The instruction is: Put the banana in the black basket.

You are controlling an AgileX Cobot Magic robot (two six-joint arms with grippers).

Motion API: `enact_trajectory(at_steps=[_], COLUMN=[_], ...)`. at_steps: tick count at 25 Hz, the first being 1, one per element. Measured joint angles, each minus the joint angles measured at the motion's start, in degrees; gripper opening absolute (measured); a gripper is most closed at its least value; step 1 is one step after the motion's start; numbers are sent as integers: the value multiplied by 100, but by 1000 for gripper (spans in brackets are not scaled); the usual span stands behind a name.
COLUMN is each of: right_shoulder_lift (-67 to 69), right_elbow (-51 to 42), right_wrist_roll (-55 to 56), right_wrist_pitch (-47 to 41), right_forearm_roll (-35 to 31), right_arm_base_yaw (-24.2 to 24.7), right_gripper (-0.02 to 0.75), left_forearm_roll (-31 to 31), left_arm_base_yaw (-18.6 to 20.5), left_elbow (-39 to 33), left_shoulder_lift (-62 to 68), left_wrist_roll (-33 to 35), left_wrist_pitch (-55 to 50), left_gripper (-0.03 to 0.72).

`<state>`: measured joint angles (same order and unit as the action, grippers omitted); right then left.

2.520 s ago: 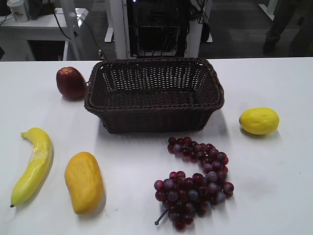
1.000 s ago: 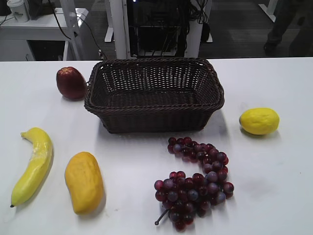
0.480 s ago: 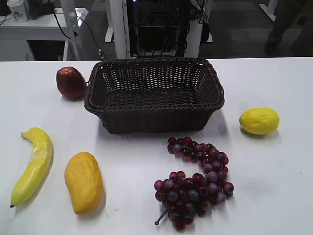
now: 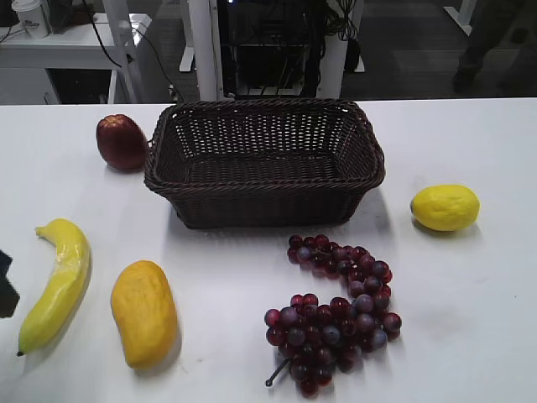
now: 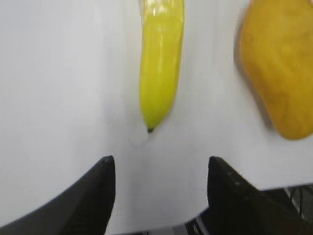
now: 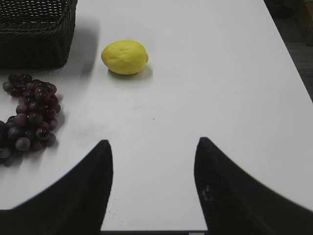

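The banana lies on the white table at the front left, curved, its dark tip toward the front. In the left wrist view the banana points down toward my open, empty left gripper, a short gap away. A dark bit of that gripper shows at the left edge of the exterior view, just left of the banana. The black basket stands empty at the back middle; its corner shows in the right wrist view. My right gripper is open and empty over bare table.
An orange-yellow mango lies right of the banana, also in the left wrist view. A red apple sits left of the basket. Purple grapes lie in front of it and a lemon to its right.
My left gripper has come into the exterior view at the left edge, beside the banana. The fruit and the basket have not moved.
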<state>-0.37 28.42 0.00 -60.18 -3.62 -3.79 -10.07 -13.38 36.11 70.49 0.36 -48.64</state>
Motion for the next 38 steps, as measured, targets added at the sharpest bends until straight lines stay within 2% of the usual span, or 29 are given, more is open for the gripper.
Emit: enact_trajectory(at_steps=[5,18,22,27,38], right_shoulder_lift=[0,0,0,0,0], right_elbow=[0,0,0,0,0], right_wrist_roll=[0,0,0,0,0], right_wrist_pitch=[0,0,0,0,0], right_forearm_roll=[0,0,0,0,0], right_arm_base_yaw=[0,0,0,0,0], right_gripper=[440,440,440,440,440], left_forearm_roll=[14,128,111,75,-30], left_arm_base_yaw=[0,0,0,0,0], left_elbow=[62,1032,1062,1064,1081], left_shoulder_lift=[691,2207,2557,2986,3314], left_wrist_roll=[8,22,-36,-420,-479], left_wrist_pitch=[979,1180,1305,1562,1975], left_gripper=[620,626,624,616,594])
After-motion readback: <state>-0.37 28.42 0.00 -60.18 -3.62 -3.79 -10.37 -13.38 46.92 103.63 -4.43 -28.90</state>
